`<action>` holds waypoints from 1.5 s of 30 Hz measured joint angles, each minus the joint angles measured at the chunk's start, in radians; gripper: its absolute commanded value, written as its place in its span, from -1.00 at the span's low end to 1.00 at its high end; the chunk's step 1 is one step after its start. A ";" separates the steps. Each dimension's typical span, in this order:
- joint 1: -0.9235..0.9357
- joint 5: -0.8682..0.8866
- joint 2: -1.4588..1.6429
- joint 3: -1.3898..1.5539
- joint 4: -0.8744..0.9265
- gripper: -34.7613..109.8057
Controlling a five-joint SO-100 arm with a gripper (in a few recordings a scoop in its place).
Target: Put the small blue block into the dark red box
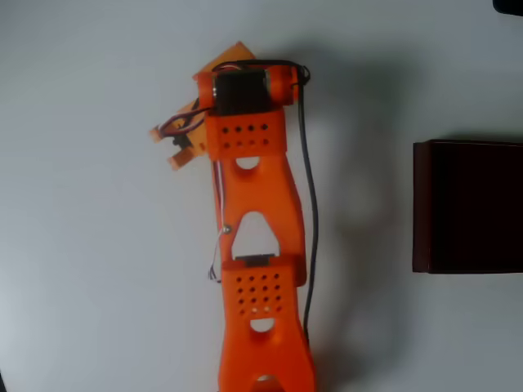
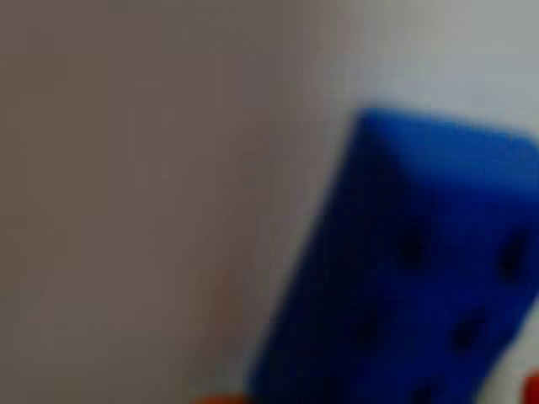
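Observation:
In the wrist view the small blue block (image 2: pixel 413 269) is blurred and very close, filling the lower right, with dark dimples on its face. Slivers of orange finger (image 2: pixel 221 399) show at the bottom edge beside it. From overhead, my orange arm (image 1: pixel 257 245) reaches from the bottom edge up the middle, and my gripper (image 1: pixel 229 65) points down at its far end, its jaws hidden under the wrist. The block is hidden beneath the arm there. The dark red box (image 1: pixel 470 204) stands at the right edge, well to the right of the gripper, its inside dark.
The table (image 1: pixel 90 245) is plain white. A black cable (image 1: pixel 309 212) runs along the arm's right side. A small dark object (image 1: pixel 508 5) sits in the top right corner.

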 measured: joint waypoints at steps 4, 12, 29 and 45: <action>-0.003 0.000 -0.015 -0.002 -0.002 -0.29; -0.008 0.009 -0.028 -0.017 -0.003 -0.35; 0.012 0.052 -0.017 0.015 0.026 -0.52; 0.551 0.428 0.391 0.359 0.043 -0.52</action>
